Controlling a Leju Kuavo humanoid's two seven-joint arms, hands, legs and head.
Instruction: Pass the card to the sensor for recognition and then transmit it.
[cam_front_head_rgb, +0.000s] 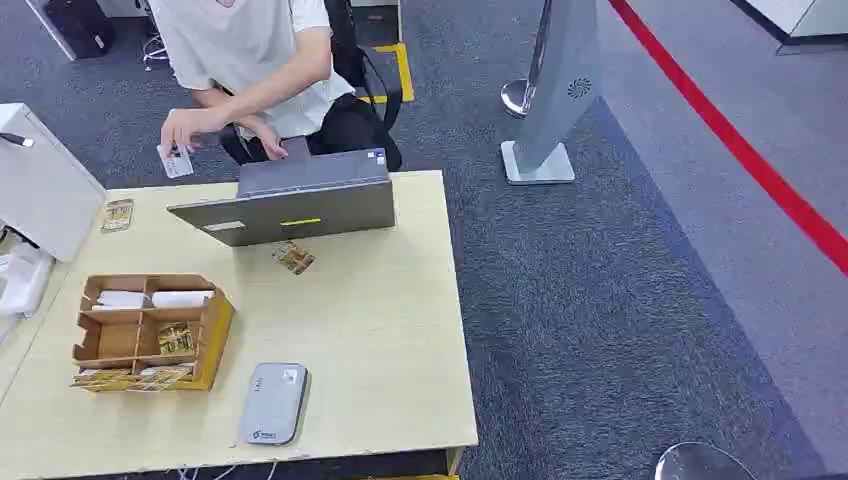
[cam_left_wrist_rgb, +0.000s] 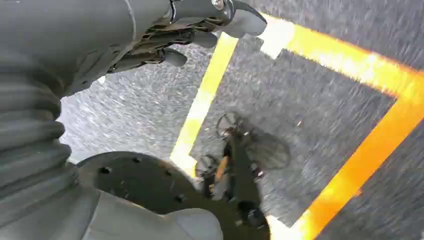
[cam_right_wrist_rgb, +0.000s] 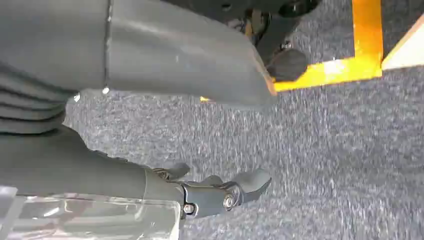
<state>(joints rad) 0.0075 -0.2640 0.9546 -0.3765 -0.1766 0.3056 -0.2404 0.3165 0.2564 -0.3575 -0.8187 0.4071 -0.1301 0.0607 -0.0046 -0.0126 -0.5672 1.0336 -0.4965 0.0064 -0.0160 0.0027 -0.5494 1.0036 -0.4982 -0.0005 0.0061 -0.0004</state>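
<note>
The fingers (cam_left_wrist_rgb: 170, 57) of the left hand (cam_left_wrist_rgb: 200, 30) are spread and hold nothing; the right hand (cam_right_wrist_rgb: 215, 192) likewise hangs over the carpet (cam_right_wrist_rgb: 325, 150) with its fingers (cam_right_wrist_rgb: 252, 181) apart and empty. The card (cam_front_head_rgb: 175, 161) sits at the upper left of the head view, held in a person's hand (cam_front_head_rgb: 190, 128) just past the far table (cam_front_head_rgb: 380, 330) edge. The grey sensor (cam_front_head_rgb: 272, 402) lies at the lower centre, near the wooden organiser (cam_front_head_rgb: 215, 325).

Risks, as judged:
- Both arms hang low; the handover may be missed.
- Reaching across risks striking the laptop (cam_front_head_rgb: 290, 205).
- A thin card can slip from a loose grip.
</note>
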